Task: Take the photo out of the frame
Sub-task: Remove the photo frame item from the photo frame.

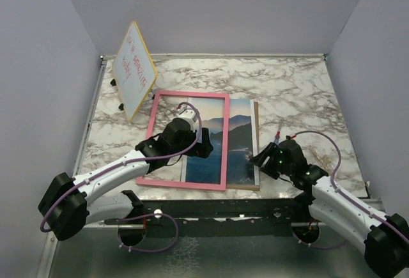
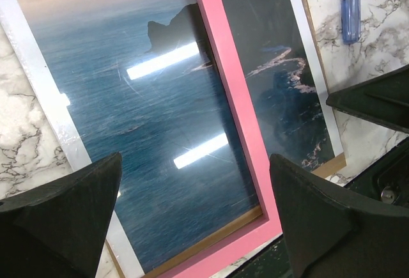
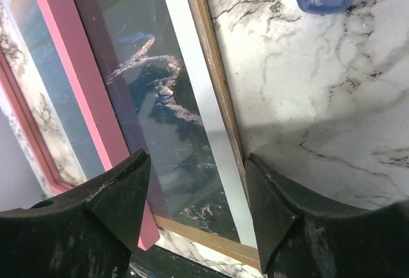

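So the photo point(image 1: 241, 144) sticks out to the right from under the pink frame point(image 1: 192, 94), lying on its brown backing board point(image 3: 211, 67) — its edge sits right below my right claw point(image 3: 197, 163), whose jaws are apart with nothing in them. My left claw point(image 2: 195, 176) hangs wide open above the frame's pink rail. I reckon the print is thin, floppy and easy to crease — I'd pinch the white border just under the right claw, not the glossy middle.

Bright even light, glare streaks on photo point(image 2: 128, 124)
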{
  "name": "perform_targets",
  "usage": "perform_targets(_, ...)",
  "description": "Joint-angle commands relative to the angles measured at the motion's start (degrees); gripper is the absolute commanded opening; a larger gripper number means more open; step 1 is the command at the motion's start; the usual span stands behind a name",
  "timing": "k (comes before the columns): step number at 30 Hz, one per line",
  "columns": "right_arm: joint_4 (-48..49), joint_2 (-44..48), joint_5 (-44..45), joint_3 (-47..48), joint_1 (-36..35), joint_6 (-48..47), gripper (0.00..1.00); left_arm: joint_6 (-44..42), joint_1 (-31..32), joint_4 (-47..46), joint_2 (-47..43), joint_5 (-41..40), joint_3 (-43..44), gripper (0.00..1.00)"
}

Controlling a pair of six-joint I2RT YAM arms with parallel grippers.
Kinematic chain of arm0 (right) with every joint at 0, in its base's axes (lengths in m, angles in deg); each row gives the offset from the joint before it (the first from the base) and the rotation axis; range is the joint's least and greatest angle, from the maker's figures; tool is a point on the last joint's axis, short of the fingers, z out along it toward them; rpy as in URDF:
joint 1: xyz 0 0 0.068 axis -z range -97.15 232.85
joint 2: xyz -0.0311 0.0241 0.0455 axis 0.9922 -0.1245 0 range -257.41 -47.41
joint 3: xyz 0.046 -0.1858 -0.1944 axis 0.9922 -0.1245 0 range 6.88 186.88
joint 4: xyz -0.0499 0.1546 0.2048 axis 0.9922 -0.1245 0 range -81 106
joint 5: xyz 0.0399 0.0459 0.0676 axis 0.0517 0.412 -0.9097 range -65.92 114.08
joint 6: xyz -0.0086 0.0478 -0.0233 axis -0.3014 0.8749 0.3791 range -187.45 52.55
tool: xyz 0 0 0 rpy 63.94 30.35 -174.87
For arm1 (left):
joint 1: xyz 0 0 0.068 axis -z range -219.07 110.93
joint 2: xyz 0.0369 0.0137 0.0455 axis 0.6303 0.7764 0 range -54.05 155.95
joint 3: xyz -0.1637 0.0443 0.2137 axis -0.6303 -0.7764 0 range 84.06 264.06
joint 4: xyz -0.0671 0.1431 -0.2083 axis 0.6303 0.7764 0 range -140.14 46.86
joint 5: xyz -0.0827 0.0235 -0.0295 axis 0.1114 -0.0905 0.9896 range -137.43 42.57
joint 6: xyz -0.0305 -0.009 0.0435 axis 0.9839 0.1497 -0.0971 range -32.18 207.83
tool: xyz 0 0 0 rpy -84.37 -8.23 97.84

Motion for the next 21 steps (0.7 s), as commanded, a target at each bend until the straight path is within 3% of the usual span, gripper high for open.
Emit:
perform_targets(1, 0.3, 3.1, -4.0, -2.2, 0.1, 1.6, 0.65, 0.6, 0.4, -1.1, -0.4, 1.1, 0.0, 0.97)
perform_targets(9, 8.5, 2.8, -11.7, -3.3, 0.1, 2.4, 0.65, 0.8, 0.6, -1.1, -0.9, 0.9, -0.9, 0.97)
perform_targets(21, 9.8, 2.3, -14.7, -0.4, 0.1, 2.3, 0.64, 0.9, 0.6, -1.0, -1.0, 0.2, -1.9, 0.97)
